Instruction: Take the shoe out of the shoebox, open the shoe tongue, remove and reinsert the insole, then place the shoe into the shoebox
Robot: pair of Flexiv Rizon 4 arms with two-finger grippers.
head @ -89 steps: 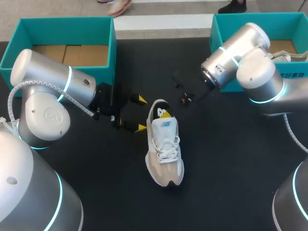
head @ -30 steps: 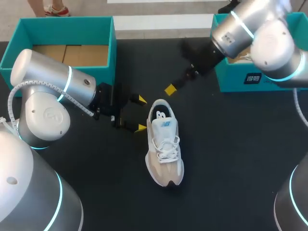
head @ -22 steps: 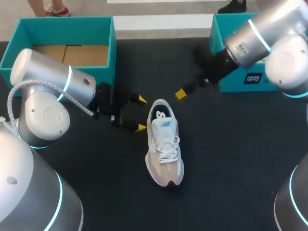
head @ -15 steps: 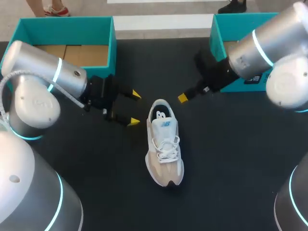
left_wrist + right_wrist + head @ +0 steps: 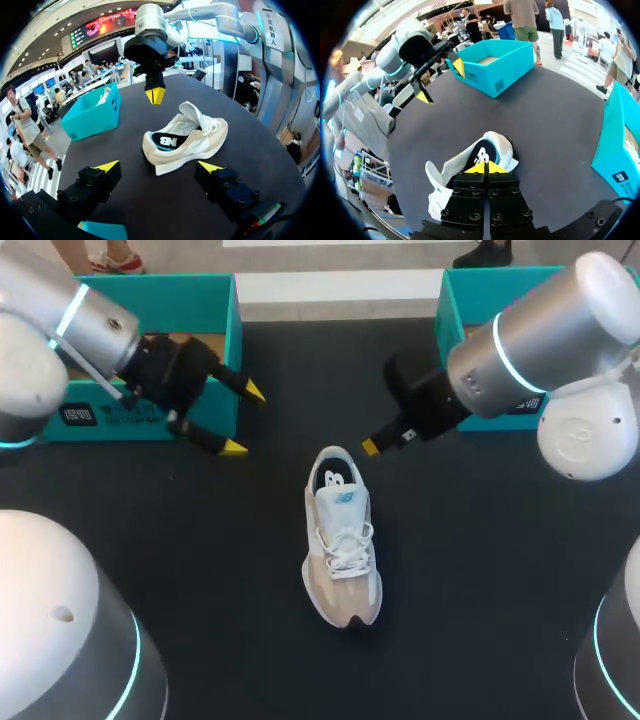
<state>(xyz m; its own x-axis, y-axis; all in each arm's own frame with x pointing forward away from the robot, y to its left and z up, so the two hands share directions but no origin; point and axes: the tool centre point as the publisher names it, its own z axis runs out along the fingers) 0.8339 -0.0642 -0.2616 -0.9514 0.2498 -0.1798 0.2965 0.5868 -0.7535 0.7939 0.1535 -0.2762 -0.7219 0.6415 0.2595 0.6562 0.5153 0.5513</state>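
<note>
A beige and white sneaker (image 5: 341, 545) with white laces lies upright on the black table, heel toward the far side, its dark insole showing. My right gripper (image 5: 371, 446) is shut and empty, hovering just beyond the heel; in its own view the joined yellow tips (image 5: 486, 167) hang over the shoe (image 5: 455, 167). My left gripper (image 5: 244, 420) is open and raised beside the left teal shoebox (image 5: 205, 290), well left of the shoe. From the left wrist, the shoe (image 5: 186, 140) lies ahead of the open fingers (image 5: 159, 167), with the right gripper (image 5: 155, 95) above its heel.
A second teal shoebox (image 5: 466, 290) stands at the far right behind my right arm, also seen as a box (image 5: 92, 114) with something white inside. The left box (image 5: 492, 67) shows brown cardboard within. Black table surrounds the shoe on all sides.
My right gripper has shut and moved up from the shoe's heel. My left arm has pulled back and up from the shoe toward the left box, still open.
</note>
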